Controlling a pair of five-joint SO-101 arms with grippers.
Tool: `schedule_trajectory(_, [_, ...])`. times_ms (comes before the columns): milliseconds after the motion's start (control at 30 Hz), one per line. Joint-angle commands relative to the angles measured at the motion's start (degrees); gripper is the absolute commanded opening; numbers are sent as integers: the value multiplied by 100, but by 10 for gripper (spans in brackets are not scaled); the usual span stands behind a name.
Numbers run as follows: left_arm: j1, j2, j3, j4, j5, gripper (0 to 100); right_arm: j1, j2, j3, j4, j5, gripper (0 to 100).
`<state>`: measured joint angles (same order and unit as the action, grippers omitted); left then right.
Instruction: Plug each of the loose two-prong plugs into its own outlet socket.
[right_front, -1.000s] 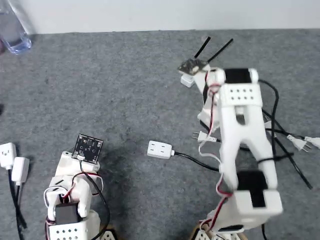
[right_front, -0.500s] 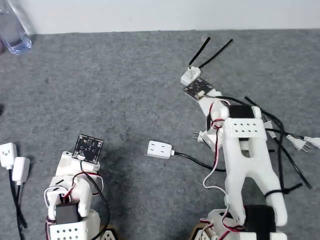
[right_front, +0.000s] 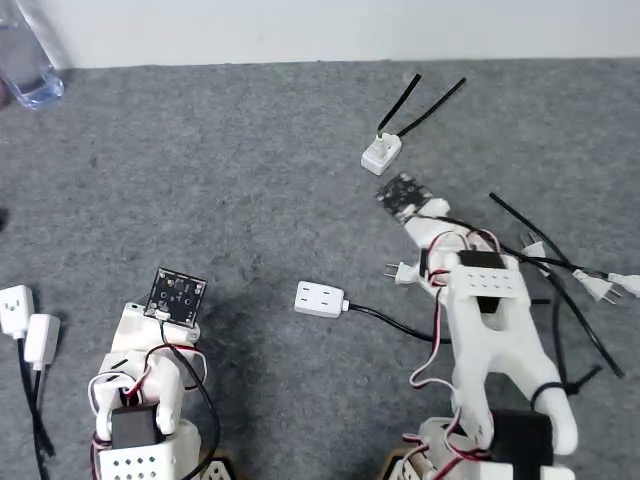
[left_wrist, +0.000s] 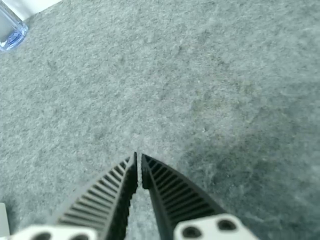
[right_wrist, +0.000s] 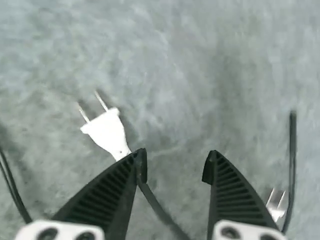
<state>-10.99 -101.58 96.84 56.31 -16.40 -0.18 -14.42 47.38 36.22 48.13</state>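
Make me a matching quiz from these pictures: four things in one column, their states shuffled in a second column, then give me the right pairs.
Things:
1. left tool
2. right tool
3. middle outlet socket
4. white plug

States:
A. open
B. lying loose, prongs bare
C. shut
D. slots empty

Pairs: 1-C, 2-A, 3-D, 4-B

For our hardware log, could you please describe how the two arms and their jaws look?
The left arm and right arm are white plastic shells with black servo blocks; red, white and black wires loop along them. Each wrist carries a small dark circuit board. The jaws are black tapered wedges with ribbed inner faces on white mounts.
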Motion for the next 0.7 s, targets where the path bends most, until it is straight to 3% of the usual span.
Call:
schedule_trajectory(0, [9, 0, -22, -18, -62, 15, -303, -136, -62, -4, 668, 198])
schedule_trajectory(400, [9, 0, -22, 9, -343, 15, -497, 725, -79, 66, 2171, 198])
schedule_trajectory(667, [9, 9, -22, 9, -343, 15, -374, 1349, -642, 66, 2286, 198])
